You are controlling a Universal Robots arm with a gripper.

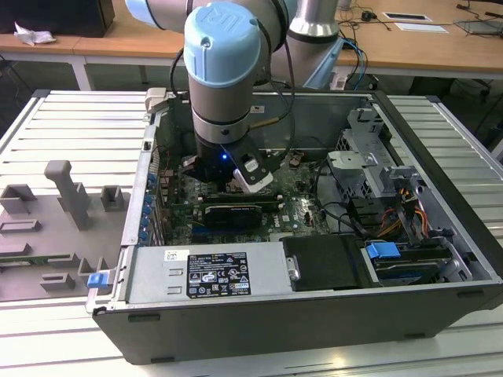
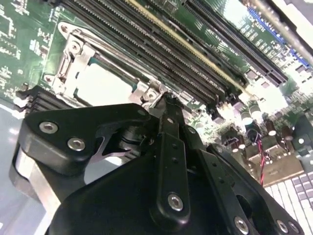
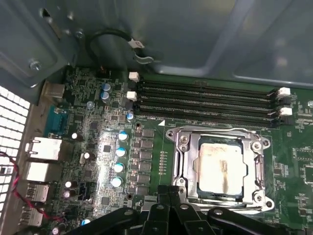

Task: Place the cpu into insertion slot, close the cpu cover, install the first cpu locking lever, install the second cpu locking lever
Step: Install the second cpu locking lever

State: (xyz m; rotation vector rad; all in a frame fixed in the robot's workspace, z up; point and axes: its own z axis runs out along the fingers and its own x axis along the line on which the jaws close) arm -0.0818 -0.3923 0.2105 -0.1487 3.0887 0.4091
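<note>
The cpu (image 3: 220, 169) lies flat in the insertion slot (image 3: 178, 142), pale silver-grey with a brownish smear. The cpu cover (image 3: 188, 164) is folded down around it as a silver frame, and the chip shows through its window. A thin locking lever (image 3: 215, 130) runs along the socket's side next to the memory slots. My gripper (image 3: 171, 196) hangs just off the socket's edge with its black fingers together and nothing between them. In the second wrist view the gripper (image 2: 165, 98) sits tip-down at the socket's corner, beside the cpu (image 2: 105, 85). The arm's wrist (image 1: 224, 94) reaches down into the open computer case.
Memory slots (image 3: 205, 98) run beside the socket, and several capacitors (image 3: 119, 152) stand on its other side. A black graphics card (image 1: 236, 214), power supply (image 1: 208, 275) and drive cage (image 1: 369, 157) crowd the case. Grey fixtures (image 1: 71, 196) stand at the exterior view's left.
</note>
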